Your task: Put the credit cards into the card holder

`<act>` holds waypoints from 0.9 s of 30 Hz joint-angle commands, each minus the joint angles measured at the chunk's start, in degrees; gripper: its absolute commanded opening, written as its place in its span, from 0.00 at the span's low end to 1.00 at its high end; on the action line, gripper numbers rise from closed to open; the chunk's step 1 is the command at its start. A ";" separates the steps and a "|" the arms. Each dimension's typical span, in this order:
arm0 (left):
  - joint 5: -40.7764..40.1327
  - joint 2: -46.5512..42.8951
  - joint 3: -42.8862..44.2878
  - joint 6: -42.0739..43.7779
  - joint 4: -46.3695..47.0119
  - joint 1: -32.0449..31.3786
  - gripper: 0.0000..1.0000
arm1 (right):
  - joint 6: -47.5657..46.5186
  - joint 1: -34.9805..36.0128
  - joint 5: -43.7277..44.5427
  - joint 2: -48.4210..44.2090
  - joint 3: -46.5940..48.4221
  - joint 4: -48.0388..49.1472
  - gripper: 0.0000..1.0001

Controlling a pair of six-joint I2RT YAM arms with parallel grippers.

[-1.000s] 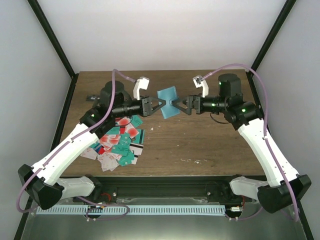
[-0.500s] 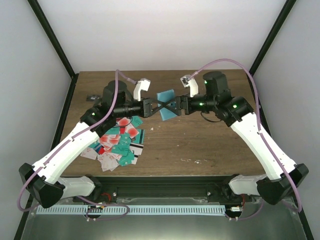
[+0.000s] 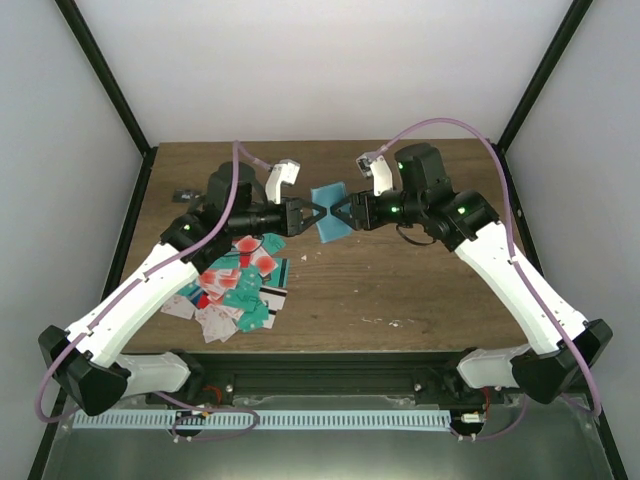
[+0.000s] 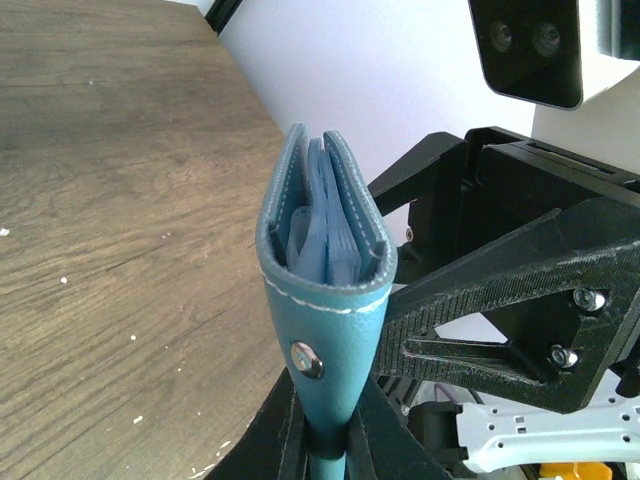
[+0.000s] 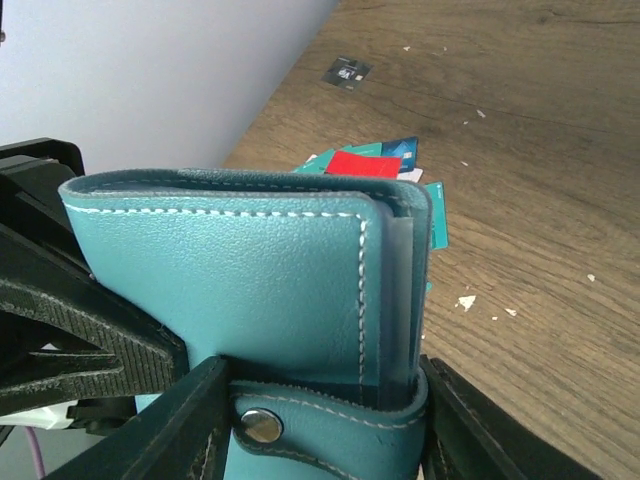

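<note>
Left gripper [image 4: 325,445] first: its jaws are pinched nearly all the way together on the tab [image 4: 330,390] of the card holder [image 5: 220,280]. The little metal snap [image 4: 307,359] sits just above the fingertips. The holder stands up out of that pinch, folded. From the left wrist view we're looking at it edge-on, with the inner pocket layers showing between the two covers.

The right gripper [image 5: 322,372] comes at it from the opposite side, jaws roughly half open with the folded body between them. Its fingers [image 5: 180,430] sit tight against both faces down near the tab, but we honestly can't tell if they're squeezing or only touching.

From above, the holder hangs in the air between the two grippers, over the far middle of the table [image 3: 420,290]. The left one reaches in from 9 o'clock and the right one from 3 o'clock.

The credit cards [image 3: 235,285] lie in a loose heap on the wood, with red, teal and white-with-red ones overlapping. They're at about 7 o'clock from the holder, under the left arm and well apart from the holder.
</note>
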 commanded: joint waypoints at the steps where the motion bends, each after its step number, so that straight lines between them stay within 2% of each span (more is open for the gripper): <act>1: 1.50 -0.44 2.14 1.08 1.64 -0.36 0.04 | -1.42 0.41 7.10 1.21 1.47 -3.20 0.51; 8: 0.82 -0.34 4.02 2.68 -0.90 -0.36 0.04 | -1.35 -0.97 21.96 1.43 -1.01 -7.85 0.56; 12: -0.59 -0.85 4.60 4.02 -3.17 -0.23 0.04 | -1.56 -11.10 21.33 -0.23 -5.24 -8.73 0.58; 15: -1.51 -0.95 4.64 4.81 -4.69 -0.13 0.04 | -3.01 -16.88 17.10 -2.10 -6.23 -7.76 0.63; 18: -2.50 -0.66 4.81 5.23 -5.60 -0.10 0.04 | -5.98 -17.24 9.60 -3.97 -6.82 -5.28 0.68; 25: -2.22 1.15 7.15 6.53 -7.27 -0.01 0.04 | -7.68 -17.28 -20.43 -8.66 -9.99 2.65 0.78; 27: -2.43 1.62 7.87 6.62 -7.96 -0.01 0.04 | -7.04 -17.27 -24.18 -9.67 -11.13 4.38 0.81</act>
